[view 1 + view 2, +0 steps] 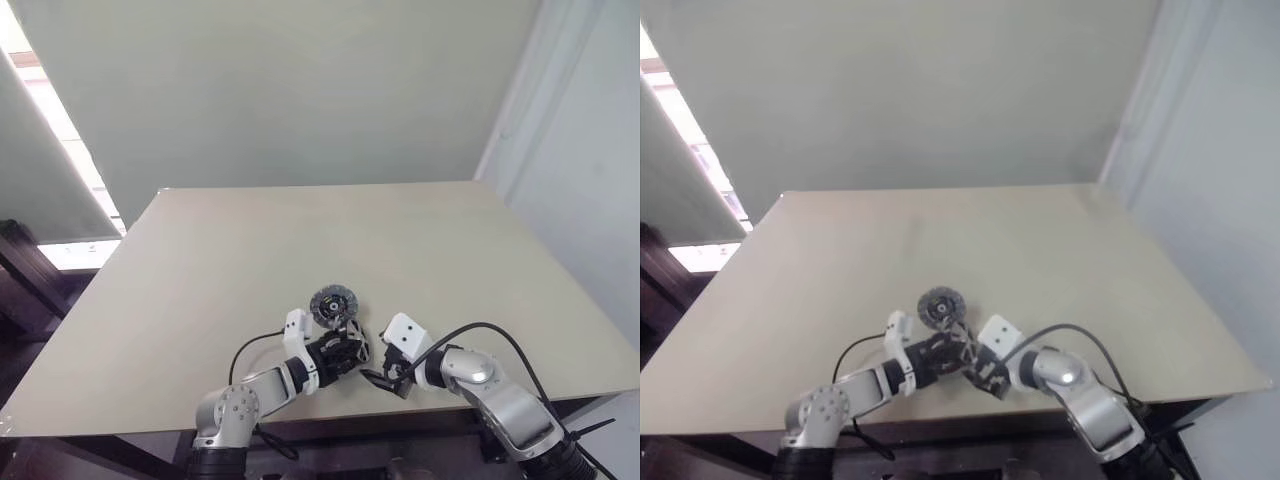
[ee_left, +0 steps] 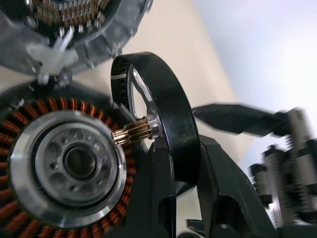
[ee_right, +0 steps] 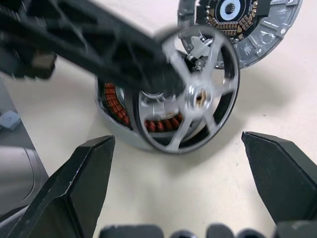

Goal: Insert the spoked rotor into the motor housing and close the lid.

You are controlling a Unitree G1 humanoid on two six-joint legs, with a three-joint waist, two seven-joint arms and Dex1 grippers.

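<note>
The beige table (image 1: 200,280) carries two things — motor housing (image 3: 116,106) and lid (image 1: 333,304).

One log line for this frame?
left gripper: shut on spoked rotor | rotor: beside motor housing, not seated | right gripper: open | lid: on table

Beige table (image 1: 300,250) against pale wall (image 1: 280,90); bright window strip (image 1: 60,130) at far left side.
</note>
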